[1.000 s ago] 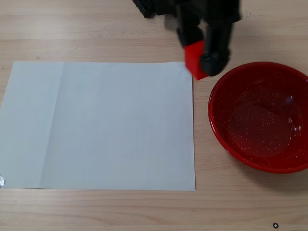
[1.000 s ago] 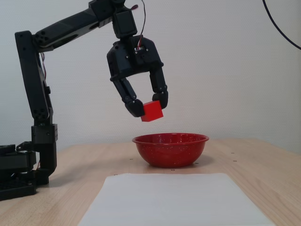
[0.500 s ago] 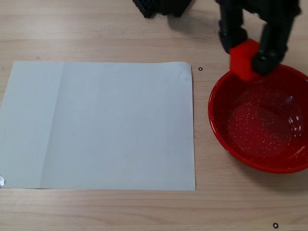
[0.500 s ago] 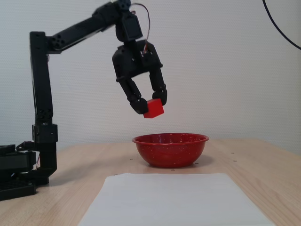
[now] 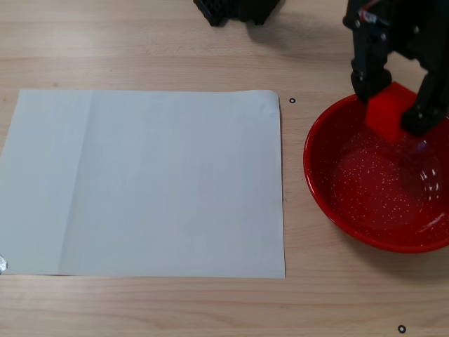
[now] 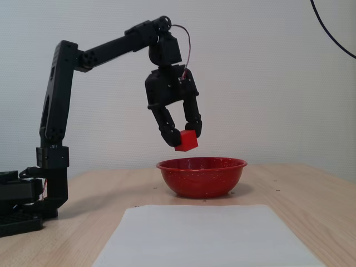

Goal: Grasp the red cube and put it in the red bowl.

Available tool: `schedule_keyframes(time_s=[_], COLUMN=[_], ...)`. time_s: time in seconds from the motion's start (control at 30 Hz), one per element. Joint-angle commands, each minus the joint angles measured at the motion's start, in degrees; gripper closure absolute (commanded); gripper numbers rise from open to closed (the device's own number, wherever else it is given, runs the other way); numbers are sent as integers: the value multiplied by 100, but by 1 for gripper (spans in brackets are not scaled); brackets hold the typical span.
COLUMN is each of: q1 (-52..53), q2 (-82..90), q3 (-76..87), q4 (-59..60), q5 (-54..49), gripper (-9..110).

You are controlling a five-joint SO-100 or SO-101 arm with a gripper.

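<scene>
The red cube point(image 5: 388, 112) point(image 6: 186, 141) is held between the two black fingers of my gripper point(image 5: 394, 107) point(image 6: 182, 137). The gripper is shut on the cube and hangs in the air above the rim of the red bowl point(image 6: 201, 176) nearest the arm's base. In the fixed view from above, the cube is over the bowl's upper rim point(image 5: 330, 203), and the bowl sits at the right edge of the table with white speckles inside. The cube is clear of the bowl's floor.
A large white sheet of paper point(image 5: 147, 182) point(image 6: 206, 236) lies flat on the wooden table left of the bowl. The arm's black base point(image 6: 22, 200) stands at the table's far side point(image 5: 235, 10). Small black ring marks point(image 5: 292, 100) dot the table.
</scene>
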Motion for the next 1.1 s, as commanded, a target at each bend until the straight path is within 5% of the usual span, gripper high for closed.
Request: schedule_keyframes(time_s=[0.0,0.63,1.07], q1=[44,-53,-281], q2=[193,-141,176], q3=[-633,-1055,-1292], q4=[-158,-220,-26], q5=[-62,-123,-18], gripper=[90,78,101])
